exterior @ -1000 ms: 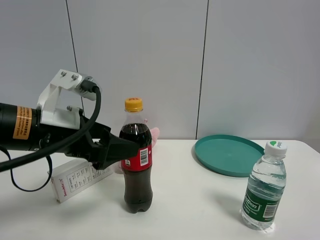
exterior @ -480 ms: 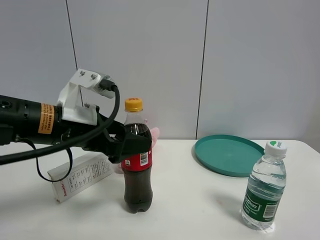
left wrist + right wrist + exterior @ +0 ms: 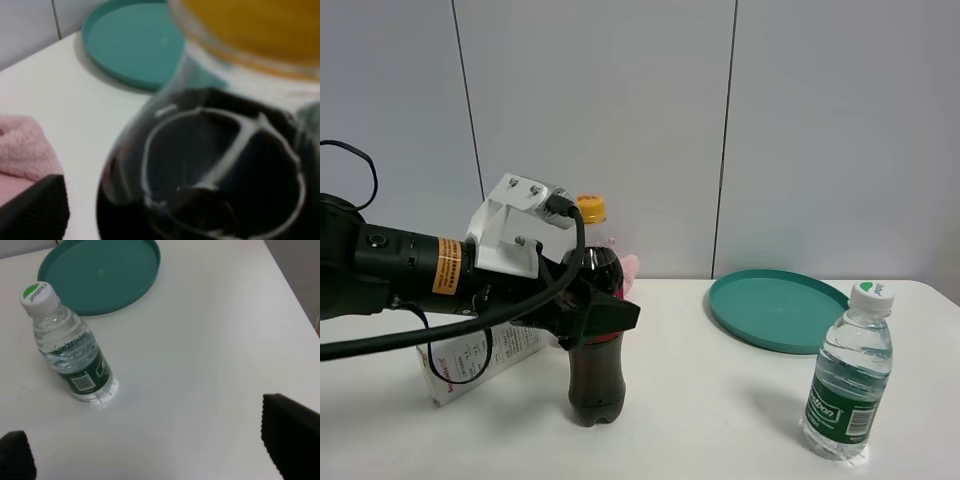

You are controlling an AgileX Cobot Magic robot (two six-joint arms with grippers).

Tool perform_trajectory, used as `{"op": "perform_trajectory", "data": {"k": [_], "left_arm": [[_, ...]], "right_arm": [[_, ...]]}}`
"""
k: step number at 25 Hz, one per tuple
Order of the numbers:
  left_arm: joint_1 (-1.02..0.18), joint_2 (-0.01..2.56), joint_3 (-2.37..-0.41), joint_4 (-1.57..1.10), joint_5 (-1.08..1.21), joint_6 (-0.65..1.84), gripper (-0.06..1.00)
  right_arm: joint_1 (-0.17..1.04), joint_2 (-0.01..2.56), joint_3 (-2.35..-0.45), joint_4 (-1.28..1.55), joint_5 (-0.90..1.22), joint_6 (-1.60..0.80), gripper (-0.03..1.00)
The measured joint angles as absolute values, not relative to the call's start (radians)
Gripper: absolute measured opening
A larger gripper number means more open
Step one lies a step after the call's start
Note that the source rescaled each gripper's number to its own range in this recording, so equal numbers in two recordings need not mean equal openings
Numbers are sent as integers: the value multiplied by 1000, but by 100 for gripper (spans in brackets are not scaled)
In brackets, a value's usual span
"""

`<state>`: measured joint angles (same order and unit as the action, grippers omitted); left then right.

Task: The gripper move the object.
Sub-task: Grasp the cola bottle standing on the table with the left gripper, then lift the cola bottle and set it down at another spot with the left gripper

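**A:** Where is the cola bottle relative to the left gripper?

**B:** Between its jaws. The claw reaches in from the bottle's 9 o'clock at label height, and one black finger crosses the front. In the left wrist view, a strip of white table shows between the finger and the bottle. So the jaws are spread, not pressing.

**A:** And the bottle itself?

**B:** It stands upright on the table, at 8 o'clock from the teal plate. The water bottle is toward its 3 o'clock.

**A:** What has changed since a second ago?

**B:** The arm has pushed on toward 3 o'clock. A second ago its tip only met the bottle's side and the red label still showed. The bottle hasn't moved.

**A:** Right gripper?

**B:** Its fingers are wide apart over the table.
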<state>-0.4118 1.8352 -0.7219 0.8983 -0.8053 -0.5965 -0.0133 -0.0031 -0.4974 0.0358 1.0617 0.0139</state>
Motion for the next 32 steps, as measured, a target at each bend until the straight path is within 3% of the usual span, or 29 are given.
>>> {"op": "perform_trajectory", "data": {"k": [10,13,14,16,17,18,19,26,32], "left_arm": [[-412,1846,-723,899,-812,-589,100],[-412,1846,-723,899,-812,-587,93],[-412,1846,-723,899,-812,-586,83],[-412,1846,-723,899,-813,-578,54],[-412,1846,-723,899,-813,-575,36],[-412,1846,-723,900,-815,-570,10],[-412,1846,-724,902,-817,-563,1],[-419,1856,-810,988,-776,-622,0],[-467,1857,-1066,1146,-706,-866,0]], "right_arm": [[-13,-3,-497,36,1062,14,100],[-13,-3,-497,36,1062,14,100],[-13,-3,-497,36,1062,14,100],[-13,-3,-497,36,1062,14,100],[-13,-3,-497,36,1062,14,100],[-13,-3,-497,36,1062,14,100],[-13,-3,-497,36,1062,14,100],[-13,-3,-497,36,1062,14,100],[-13,-3,-497,36,1062,14,100]]}}
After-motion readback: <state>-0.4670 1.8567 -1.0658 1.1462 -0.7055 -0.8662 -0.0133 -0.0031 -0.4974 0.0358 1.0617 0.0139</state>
